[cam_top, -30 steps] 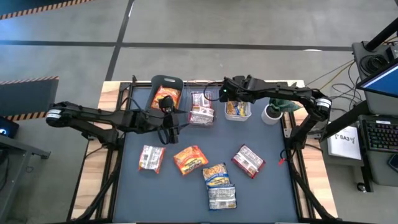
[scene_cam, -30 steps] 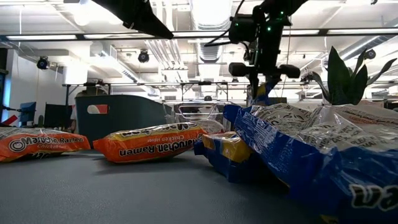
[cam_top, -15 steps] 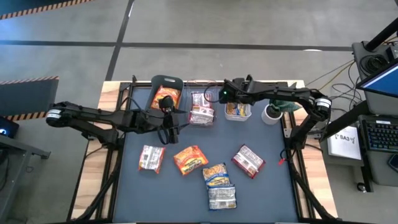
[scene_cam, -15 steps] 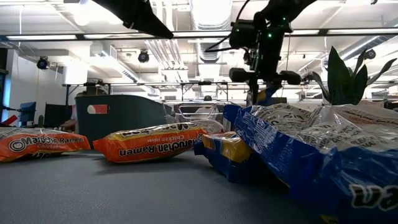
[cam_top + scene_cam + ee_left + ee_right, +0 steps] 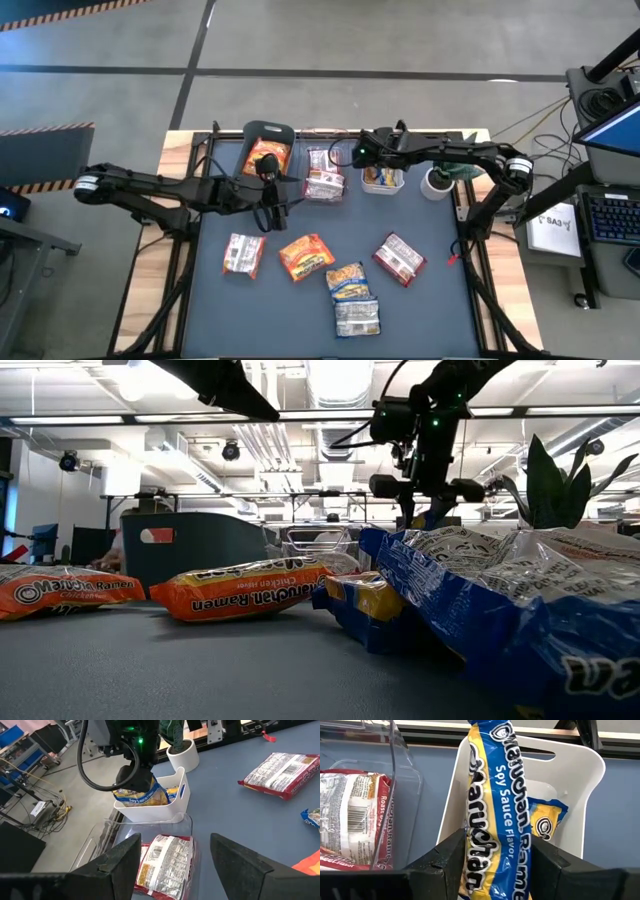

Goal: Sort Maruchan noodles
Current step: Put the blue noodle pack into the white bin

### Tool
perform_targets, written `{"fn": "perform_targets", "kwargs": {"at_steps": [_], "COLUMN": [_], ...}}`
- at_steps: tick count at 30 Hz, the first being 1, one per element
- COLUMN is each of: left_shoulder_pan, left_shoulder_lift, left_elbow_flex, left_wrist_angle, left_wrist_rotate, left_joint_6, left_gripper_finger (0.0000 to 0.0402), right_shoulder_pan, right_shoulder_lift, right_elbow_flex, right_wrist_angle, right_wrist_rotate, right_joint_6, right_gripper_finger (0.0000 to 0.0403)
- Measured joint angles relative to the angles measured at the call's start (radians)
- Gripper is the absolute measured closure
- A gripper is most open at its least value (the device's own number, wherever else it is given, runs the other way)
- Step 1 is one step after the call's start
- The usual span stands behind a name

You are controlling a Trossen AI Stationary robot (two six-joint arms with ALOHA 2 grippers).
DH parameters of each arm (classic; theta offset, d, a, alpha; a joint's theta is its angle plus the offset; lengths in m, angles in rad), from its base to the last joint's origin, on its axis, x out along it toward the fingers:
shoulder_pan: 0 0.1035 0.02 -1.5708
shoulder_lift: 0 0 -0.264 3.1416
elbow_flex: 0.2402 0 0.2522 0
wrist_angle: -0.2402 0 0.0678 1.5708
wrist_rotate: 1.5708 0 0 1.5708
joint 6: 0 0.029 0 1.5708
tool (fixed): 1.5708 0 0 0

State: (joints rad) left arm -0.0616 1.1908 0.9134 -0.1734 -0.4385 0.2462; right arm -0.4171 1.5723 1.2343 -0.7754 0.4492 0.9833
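My right gripper (image 5: 368,158) is above the white bin (image 5: 384,180) at the table's far side, shut on a yellow-and-blue Maruchan packet (image 5: 496,805). A second yellow-and-blue packet (image 5: 547,822) lies in that bin. My left gripper (image 5: 272,198) is open and empty, near the teal bin (image 5: 267,135), which holds an orange packet (image 5: 266,158). The clear bin (image 5: 325,172) holds red-and-white packets (image 5: 165,865). Several packets lie flat on the mat: red-and-white (image 5: 243,253), orange (image 5: 305,255), yellow-and-blue (image 5: 347,280) and red-and-white (image 5: 400,258). My right gripper pinches the yellow-and-blue packet between its two fingers (image 5: 447,857), one on each flat face (image 5: 480,865). The fingers come from above, pointing down. The packet hangs on edge below them, its lower end (image 5: 142,797) inside the white bin's mouth. Whether it touches the bin's floor is hidden.
A potted plant in a white pot (image 5: 437,183) stands right of the white bin. The three bins stand side by side along the far edge. A further packet (image 5: 357,318) lies near the mat's near edge. Bare mat (image 5: 440,310) shows at the near right.
My right gripper has gone down a little toward the white bin with the yellow-and-blue packet still in its hold. My left gripper has kept still.
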Motion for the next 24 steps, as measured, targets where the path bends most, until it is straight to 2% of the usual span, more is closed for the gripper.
{"fn": "perform_targets", "kwargs": {"at_steps": [6,16,20,24], "left_shoulder_pan": [0.0,0.0,0.0,0.0], "left_shoulder_lift": [0.0,0.0,0.0,0.0], "left_elbow_flex": [0.0,0.0,0.0,0.0], "left_wrist_angle": [0.0,0.0,0.0,0.0], "left_wrist_rotate": [0.0,0.0,0.0,0.0], "left_joint_6": [0.0,0.0,0.0,0.0], "left_gripper_finger": [0.0183,0.0183,0.0183,0.0183], "right_shoulder_pan": [-0.013,-0.022,-0.022,-0.022], "right_shoulder_lift": [-0.011,-0.013,-0.013,-0.011], "right_elbow_flex": [0.002,0.1,0.115,0.114], "right_wrist_angle": [-0.021,-0.16,-0.164,-0.179], "right_wrist_rotate": [0.0,0.05,0.051,0.051], "right_joint_6": [-0.013,-0.042,-0.056,-0.06], "right_gripper_finger": [0.0235,0.0237,0.0253,0.0286]}}
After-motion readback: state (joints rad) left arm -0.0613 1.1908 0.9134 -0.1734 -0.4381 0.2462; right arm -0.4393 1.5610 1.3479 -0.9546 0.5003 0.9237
